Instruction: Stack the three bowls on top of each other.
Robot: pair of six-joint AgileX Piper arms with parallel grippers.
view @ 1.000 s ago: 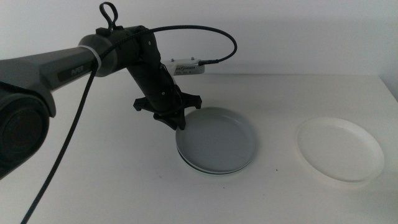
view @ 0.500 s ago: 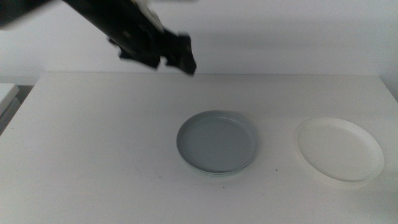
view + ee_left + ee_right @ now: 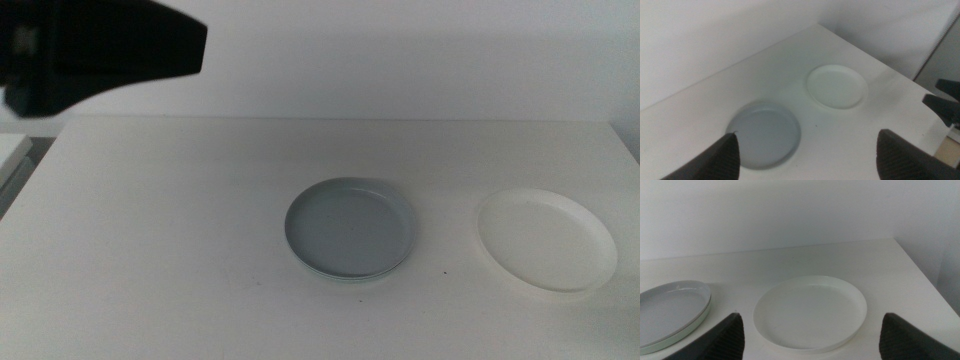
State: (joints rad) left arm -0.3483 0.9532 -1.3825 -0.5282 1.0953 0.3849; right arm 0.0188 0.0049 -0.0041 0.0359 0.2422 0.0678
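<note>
**Bowls: two stacked, white one off on its own**

The grey-blue bowl [image 3: 349, 226] sits approx mid-surface, nested right on top of the mint green bowl [image 3: 345, 273]. Only a thin greenish edge of that one peeks out under the near rim. The white bowl [image 3: 545, 240] is by itself over to the right, apart from the stack, not touching. All 3 look the same shape: round, shallow, plate-like w/ low rims, smooth matte finish, no pattern. The surface [image 3: 180, 240] is plain white, flat, bit of a dark speck between the stack and the white bowl.

Left claw [image 3: 807, 150] is up high w/ both dark jaws spread wide apart, nothing between them. From its cam the stack is below and near one jaw, the white bowl farther off. In the middle view that arm is just a dark blurry block at top left.

Right claw [image 3: 812, 332] is also wide open and empty, well above the surface, w/ the white bowl straight ahead between its jaws and the stack off to one side.
</note>
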